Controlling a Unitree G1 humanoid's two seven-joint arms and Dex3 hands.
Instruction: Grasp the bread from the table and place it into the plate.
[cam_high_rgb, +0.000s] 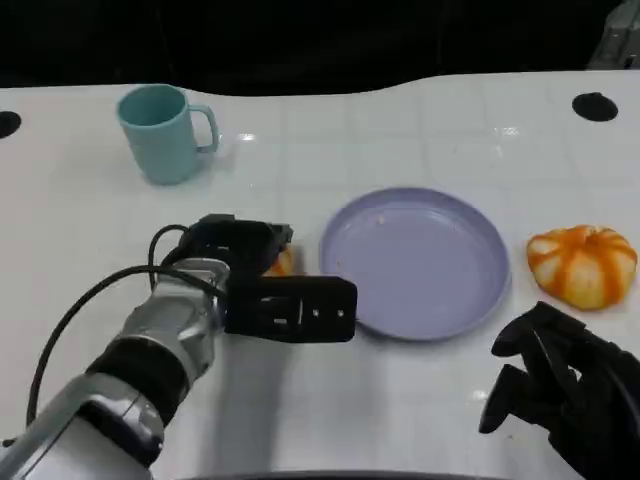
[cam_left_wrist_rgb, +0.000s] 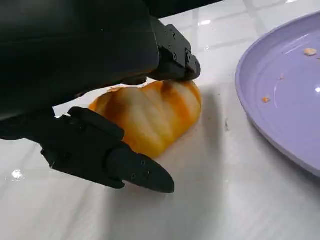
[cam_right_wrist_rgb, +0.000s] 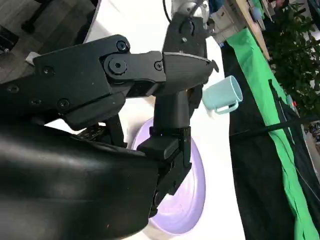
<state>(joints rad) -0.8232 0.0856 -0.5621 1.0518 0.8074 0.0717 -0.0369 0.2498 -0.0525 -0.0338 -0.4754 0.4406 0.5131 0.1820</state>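
Closing left hand (cam_high_rgb: 262, 285), fingers (cam_left_wrist_rgb: 135, 172) apart either side of bread (cam_left_wrist_rgb: 150, 117), squarely before lifting toward plate (cam_high_rgb: 470, 300); right hand (cam_high_rgb: 560, 385) loosely curled, empty.

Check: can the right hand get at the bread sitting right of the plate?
Probably yes. The right hand sits just in front of that bread with bare table between them; the plate lies off to the side.

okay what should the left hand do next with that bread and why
Probably close the fingers on the bread: the left hand straddles it on the table, apparently not yet gripping, and the purple plate lies just beside it.
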